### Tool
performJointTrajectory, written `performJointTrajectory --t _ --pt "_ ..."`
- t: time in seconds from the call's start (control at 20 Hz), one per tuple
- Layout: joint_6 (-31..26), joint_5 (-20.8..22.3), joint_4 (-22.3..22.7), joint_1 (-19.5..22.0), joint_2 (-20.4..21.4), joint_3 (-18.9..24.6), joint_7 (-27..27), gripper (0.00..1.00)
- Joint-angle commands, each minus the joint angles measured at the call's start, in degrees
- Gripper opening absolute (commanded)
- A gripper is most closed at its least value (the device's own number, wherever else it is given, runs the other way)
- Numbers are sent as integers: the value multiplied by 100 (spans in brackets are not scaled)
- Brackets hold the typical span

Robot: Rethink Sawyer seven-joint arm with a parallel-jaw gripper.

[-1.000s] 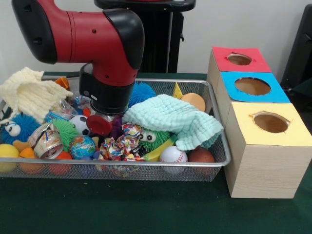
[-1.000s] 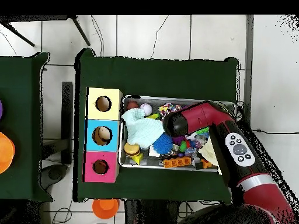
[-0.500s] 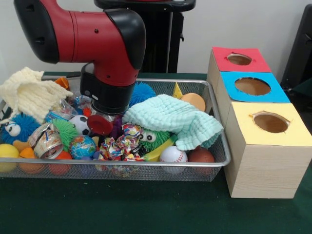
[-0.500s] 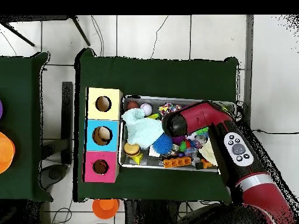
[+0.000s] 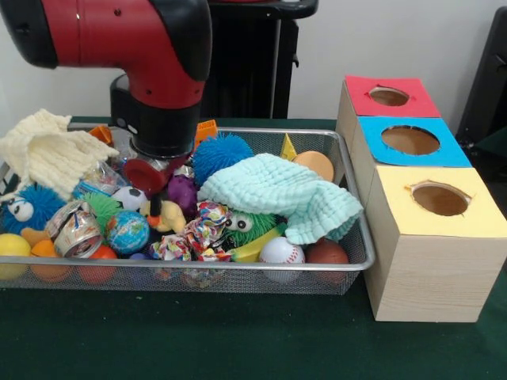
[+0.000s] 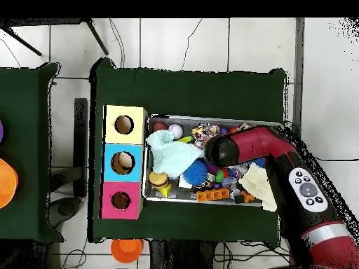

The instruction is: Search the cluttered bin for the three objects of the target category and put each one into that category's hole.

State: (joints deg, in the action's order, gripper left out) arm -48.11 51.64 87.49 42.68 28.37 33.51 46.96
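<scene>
**A:** What surface and room are being shown?

**B:** A table covered in dark green cloth (image 5: 238, 348) is being shown, standing on a pale tiled floor (image 6: 182, 42) with a white wall behind. A silver wire-mesh bin (image 5: 352, 253) is resting on the cloth, crowded with toys. Just beside it, a row of three wooden boxes is being displayed, each with a round hole in its top: a yellow-topped box (image 5: 436, 198), a blue-topped box (image 5: 410, 141) and a red-topped box (image 5: 388, 96).

**A:** Where is the arm being held?

**B:** The red and black robot arm (image 5: 119, 39) is being held over the bin's middle. Its gripper (image 5: 152, 180) is being raised from among the toys; whether it is open or closed cannot be told.

**A:** Which way are the bin's contents lying?

**B:** A mint green knitted cloth (image 5: 277, 194) is being draped with its long axis along the bin's length, towards the boxes. A cream knitted cloth (image 5: 47, 154) is lying at the opposite end. A white baseball (image 5: 281, 251) and a blue globe ball (image 5: 128, 231) are sitting against the front wall.
</scene>
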Motion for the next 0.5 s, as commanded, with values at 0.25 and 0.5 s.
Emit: performJointTrajectory --t 0.25,0.5 --pt "-650 -498 893 312 718 472 -1547 0" --pt "-580 -817 1221 460 999 694 -1421 0"
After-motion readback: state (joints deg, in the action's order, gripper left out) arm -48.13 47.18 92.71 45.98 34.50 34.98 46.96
